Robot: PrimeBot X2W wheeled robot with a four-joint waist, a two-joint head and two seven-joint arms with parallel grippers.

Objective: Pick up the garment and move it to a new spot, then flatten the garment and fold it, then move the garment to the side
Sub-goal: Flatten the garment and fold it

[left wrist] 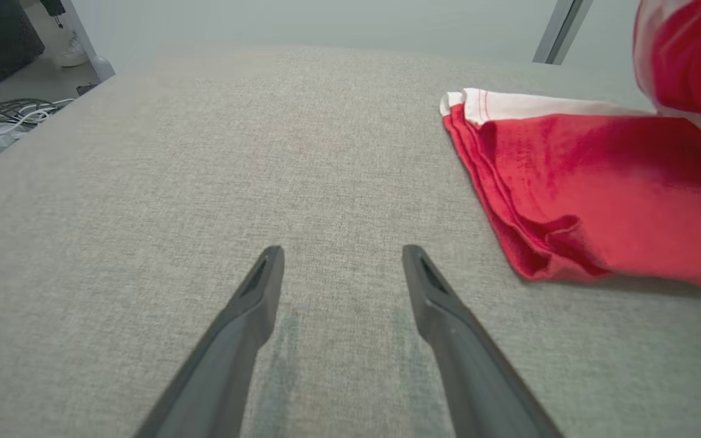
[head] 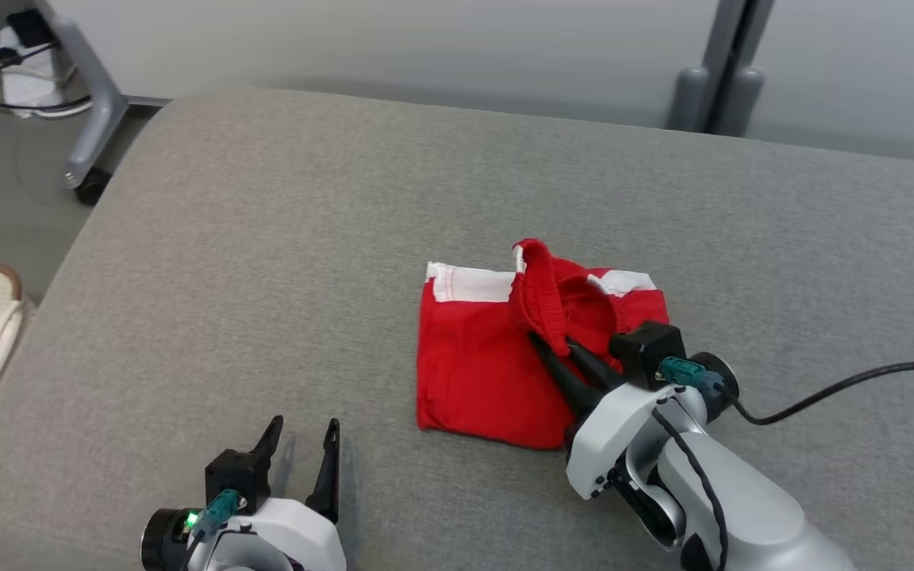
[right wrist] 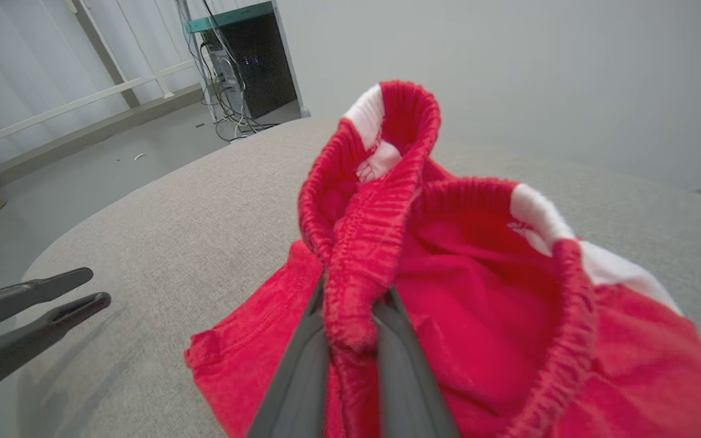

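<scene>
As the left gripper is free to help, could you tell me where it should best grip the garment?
Probably the near left corner of the garment, coming from the left: its stacked layers face the open left gripper across bare cushion, while the right gripper pinches the raised waistband.

Red garment (head: pixel 481 357) lying folded on the grey fabric-covered desk (head: pixel 266 277)
It is lying as a flat, roughly square stack with white bands showing along its far edge, while its ribbed elastic waistband (head: pixel 540 297) is standing up in a loop off the stack's right part.
</scene>
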